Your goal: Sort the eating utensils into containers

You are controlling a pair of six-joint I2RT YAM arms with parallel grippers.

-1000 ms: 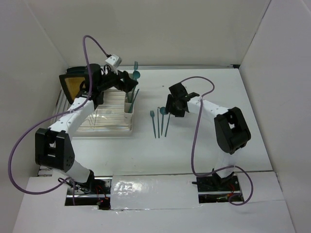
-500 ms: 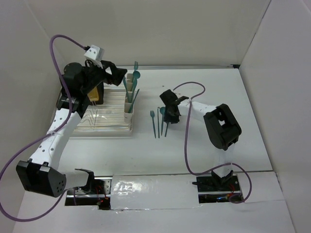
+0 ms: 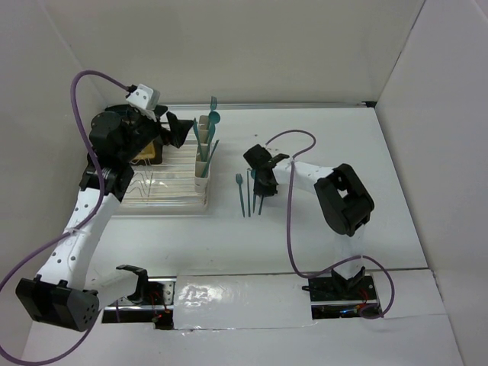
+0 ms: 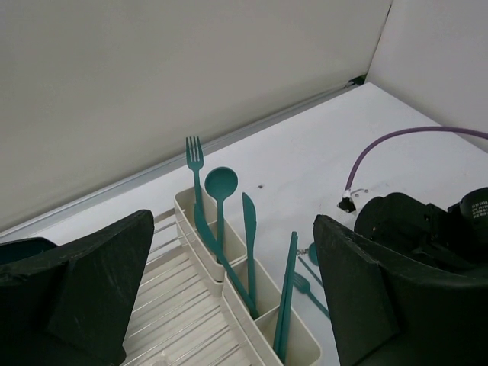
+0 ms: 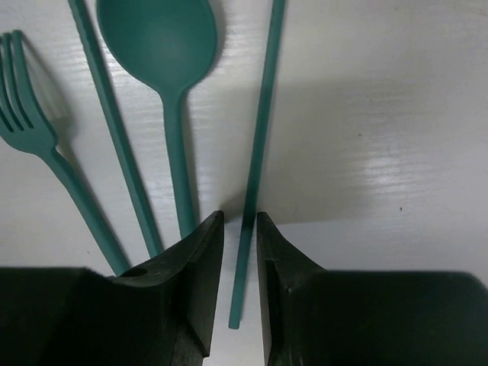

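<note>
Straddling a thin edge-on utensil, the right claw sits low over the bench. Its fingers are nearly closed, with a slim gap showing on each side of the utensil, so it is not clamped. To the utensil's left in the wrist view lie a loose spoon, a thin handle and a loose fork, roughly parallel and apart. The left claw is spread wide and holds nothing, hovering above the row of cream cups along the dish rack. In the cups stand a fork, a spoon, a knife and a leaning thin piece.
</note>
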